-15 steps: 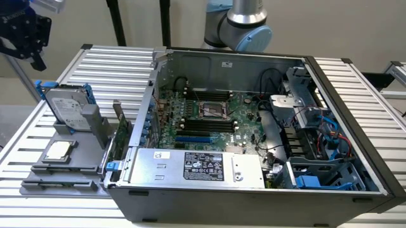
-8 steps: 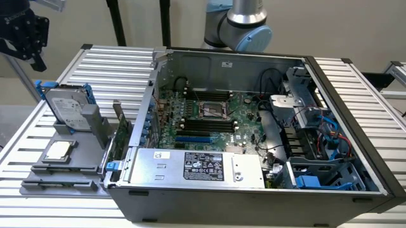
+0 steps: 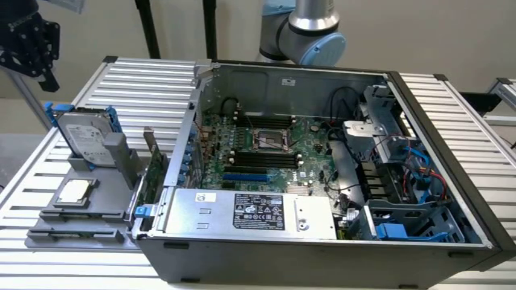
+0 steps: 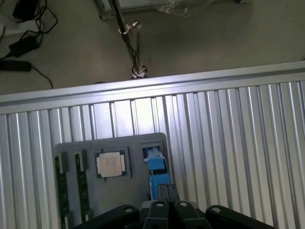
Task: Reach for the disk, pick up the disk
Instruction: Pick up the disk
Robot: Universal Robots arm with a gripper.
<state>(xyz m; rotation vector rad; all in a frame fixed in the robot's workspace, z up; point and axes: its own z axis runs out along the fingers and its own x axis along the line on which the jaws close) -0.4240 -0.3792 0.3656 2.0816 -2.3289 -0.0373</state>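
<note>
The disk (image 3: 84, 138) is dull silver-grey metal with a white, paper-like label, edged by 2 smooth blue plastic rails (image 3: 113, 119). It stands in a matt grey plastic holder (image 3: 81, 211), at 9 o'clock from the case (image 3: 322, 257), whose shell is matt dark grey. The table (image 3: 451, 115) is ribbed bare metal with a bright sheen.

Exterior view is lit pretty evenly, soft bright light and no hard shadows anywhere. The ribbed table (image 3: 451, 115) washes out a bit toward the frame's right, and the disk (image 3: 84, 138) at the left has a mild sheen. Inside the computer case (image 3: 322, 75), the lower-right drive bay (image 3: 407, 220) sits in shade. Wrist view: the ribbed table glares near-white, while the floor (image 4: 214, 38) looks dull grey.
</note>
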